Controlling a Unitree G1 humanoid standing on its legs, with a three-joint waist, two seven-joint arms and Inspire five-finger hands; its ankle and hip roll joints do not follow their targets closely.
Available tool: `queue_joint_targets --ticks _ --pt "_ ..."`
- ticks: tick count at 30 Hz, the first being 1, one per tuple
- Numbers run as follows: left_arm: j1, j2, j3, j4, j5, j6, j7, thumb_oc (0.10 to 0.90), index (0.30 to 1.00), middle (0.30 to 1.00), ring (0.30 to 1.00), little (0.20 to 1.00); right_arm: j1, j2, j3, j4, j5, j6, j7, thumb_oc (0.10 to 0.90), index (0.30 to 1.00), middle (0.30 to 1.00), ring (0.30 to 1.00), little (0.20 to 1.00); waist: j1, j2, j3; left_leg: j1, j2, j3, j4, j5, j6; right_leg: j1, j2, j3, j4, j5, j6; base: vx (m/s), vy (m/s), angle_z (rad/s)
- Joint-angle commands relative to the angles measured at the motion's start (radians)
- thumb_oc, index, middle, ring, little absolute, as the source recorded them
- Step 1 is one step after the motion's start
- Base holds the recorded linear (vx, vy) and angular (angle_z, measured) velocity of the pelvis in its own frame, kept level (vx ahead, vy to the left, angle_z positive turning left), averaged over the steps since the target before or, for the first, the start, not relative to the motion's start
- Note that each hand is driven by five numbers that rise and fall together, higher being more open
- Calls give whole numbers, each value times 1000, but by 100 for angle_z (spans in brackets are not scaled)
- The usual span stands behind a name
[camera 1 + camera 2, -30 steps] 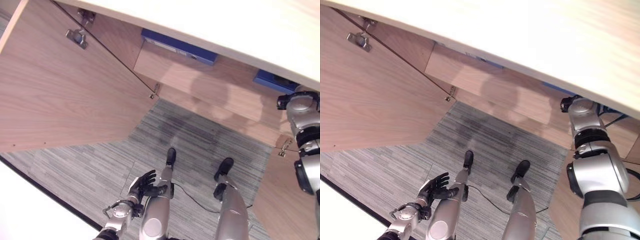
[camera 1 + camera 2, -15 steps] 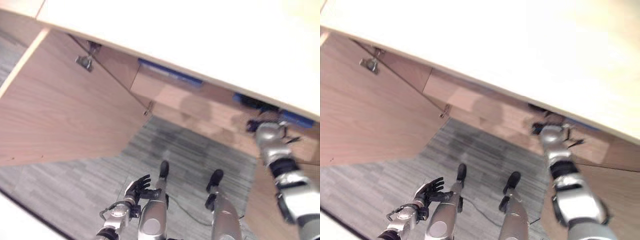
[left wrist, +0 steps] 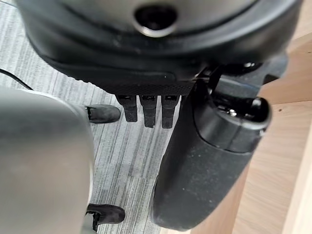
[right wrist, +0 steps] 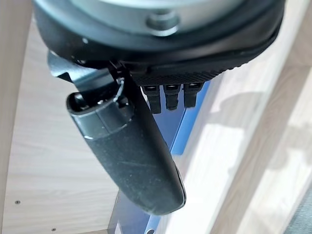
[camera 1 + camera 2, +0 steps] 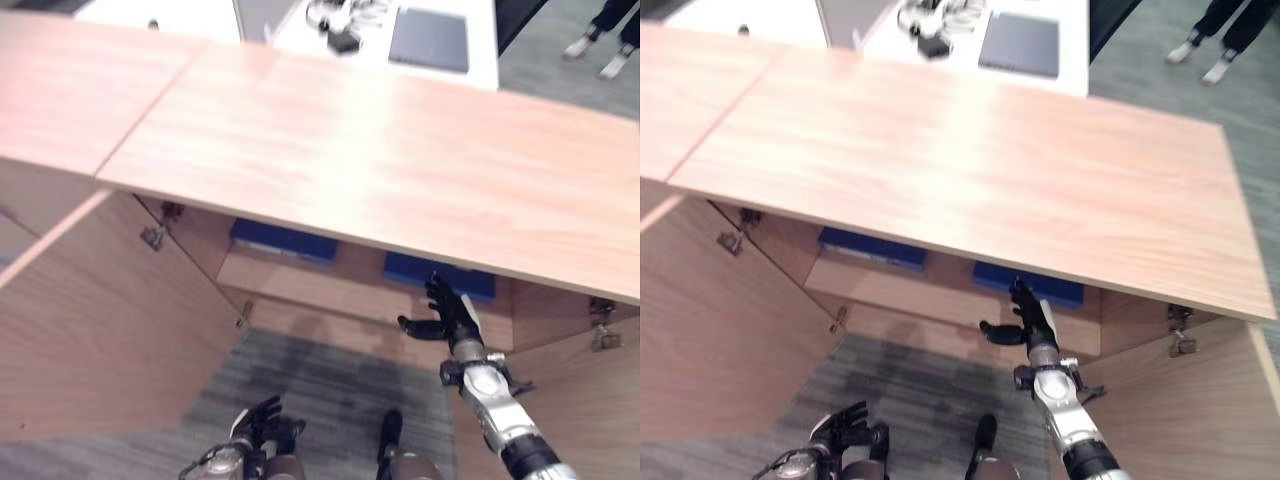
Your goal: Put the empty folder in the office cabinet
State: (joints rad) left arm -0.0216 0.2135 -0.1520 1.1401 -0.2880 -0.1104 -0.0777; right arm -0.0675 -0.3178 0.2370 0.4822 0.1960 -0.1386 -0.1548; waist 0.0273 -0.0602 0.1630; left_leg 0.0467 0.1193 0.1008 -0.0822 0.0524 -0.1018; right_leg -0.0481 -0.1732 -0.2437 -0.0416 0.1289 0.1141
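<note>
Drawing its right hand (image 5: 447,312), fingers spread and empty, back from a blue folder (image 5: 438,275) on the cabinet shelf (image 5: 290,283), left hand (image 5: 262,425) open low by the floor (image 5: 330,380), second blue folder (image 5: 283,241) at left

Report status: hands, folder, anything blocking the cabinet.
Right robot hand open, empty, at the shelf front. Left robot hand open, low. Two blue folders lie on the cabinet shelf. Doors open.

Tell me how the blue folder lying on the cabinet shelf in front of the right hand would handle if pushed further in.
The blue folder lies flat on the wooden shelf, so it would likely slide rather than tip or roll. Its straight edges suggest stiff covers that shouldn't buckle. The right hand, open just before it, could probably nudge it with straight fingers.
</note>
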Motion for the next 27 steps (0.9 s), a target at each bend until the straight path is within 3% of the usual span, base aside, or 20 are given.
queue_joint_targets --ticks 1,3,5,7,10,12,13,14,15,16,19,20,21,23,27 --pt "-49 -9 -27 30 37 -24 -2 800 900 900 900 900 -60 0 -1 -46 -42 -48 25 800 900 900 900 900 16 30 -31 17 3 -44 -2 -72 16 -9 -93 8 192 -113 126 -92 15 -18" --pt "-58 0 -43 7 32 -33 16 800 900 900 900 900 -41 16 1 -11 -25 -43 27 800 900 900 900 900 6 32 -17 5 -4 -74 8 -54 31 -10 -28 130 301 -163 140 -148 18 4" --pt "-67 12 -44 -18 24 -38 33 800 900 900 900 900 -8 18 5 4 -11 -47 31 800 900 900 900 900 7 40 -27 -26 -9 -108 23 -31 41 12 42 216 341 -230 120 -158 -17 48" --pt "-67 22 -42 -52 -10 -44 52 800 900 900 900 900 1 28 14 46 8 -42 33 800 900 900 900 900 24 31 -36 -56 -22 -141 45 -23 42 65 65 232 317 -293 78 -114 -106 93" --pt "-81 25 -33 -73 -45 -54 66 800 900 900 900 900 -4 29 41 83 8 -40 42 800 900 900 900 900 46 15 -38 -90 -31 -173 66 -9 30 117 68 225 224 -318 45 -138 -192 60" --pt "-74 15 -21 -97 -90 -67 90 800 900 900 900 900 -12 15 85 148 -26 -29 54 800 900 900 900 900 79 29 -22 -167 -2 -198 73 68 -30 126 86 179 158 -320 27 -223 -221 39" --pt "-74 15 -21 -97 -90 -67 90 800 900 900 900 900 -13 15 86 149 -26 -29 54 800 900 900 900 900 78 30 -22 -168 -2 -199 73 68 -31 126 86 178 158 -320 27 -366 -129 61" --pt "-65 3 -20 -122 -104 -71 97 800 900 900 900 900 -11 -7 97 189 -55 -18 47 800 900 900 900 900 91 51 7 -244 23 -173 51 159 -77 129 79 122 111 -308 24 -395 -58 66" --pt "-69 -5 -15 -115 -110 -71 101 800 900 900 900 900 -13 -12 102 219 -65 -11 45 800 900 900 900 900 93 59 15 -252 34 -144 29 177 -82 122 77 102 94 -296 23 -394 -59 104" --pt "-70 -5 -14 -114 -110 -71 101 800 900 900 900 900 -15 -12 102 221 -65 -12 45 800 900 900 900 900 91 59 16 -252 34 -145 29 177 -82 124 76 101 93 -297 23 -395 -11 106" --pt "-52 -27 7 -92 -107 -76 113 800 900 900 900 900 -23 -24 107 365 -112 13 33 800 900 900 900 900 75 66 28 -223 106 -2 49 148 -68 84 24 -8 39 -230 32 -406 0 90" --pt "-44 -29 10 -93 -105 -75 111 800 900 900 900 900 -12 -19 101 399 -112 19 33 800 900 900 900 900 67 69 23 -209 120 15 73 132 -64 76 17 -35 37 -221 29 -245 -25 156" --pt "-36 -30 12 -91 -103 -74 112 800 900 900 900 900 1 -15 95 412 -107 23 34 800 900 900 900 900 59 69 19 -182 127 26 92 112 -65 79 10 -54 35 -219 25 -205 17 190" --pt "101 87 51 -312 -170 -75 22 800 900 900 900 900 47 -53 26 420 -93 26 45 800 900 900 900 900 70 89 23 -140 131 3 148 65 -67 72 -18 -108 47 -200 18 -283 46 120" --pt "188 141 89 -304 -150 -51 -38 800 900 900 900 900 64 -59 -29 470 -84 33 74 800 900 900 900 900 50 105 14 -24 139 -9 199 18 -79 51 -53 -206 74 -170 6 -258 95 112"
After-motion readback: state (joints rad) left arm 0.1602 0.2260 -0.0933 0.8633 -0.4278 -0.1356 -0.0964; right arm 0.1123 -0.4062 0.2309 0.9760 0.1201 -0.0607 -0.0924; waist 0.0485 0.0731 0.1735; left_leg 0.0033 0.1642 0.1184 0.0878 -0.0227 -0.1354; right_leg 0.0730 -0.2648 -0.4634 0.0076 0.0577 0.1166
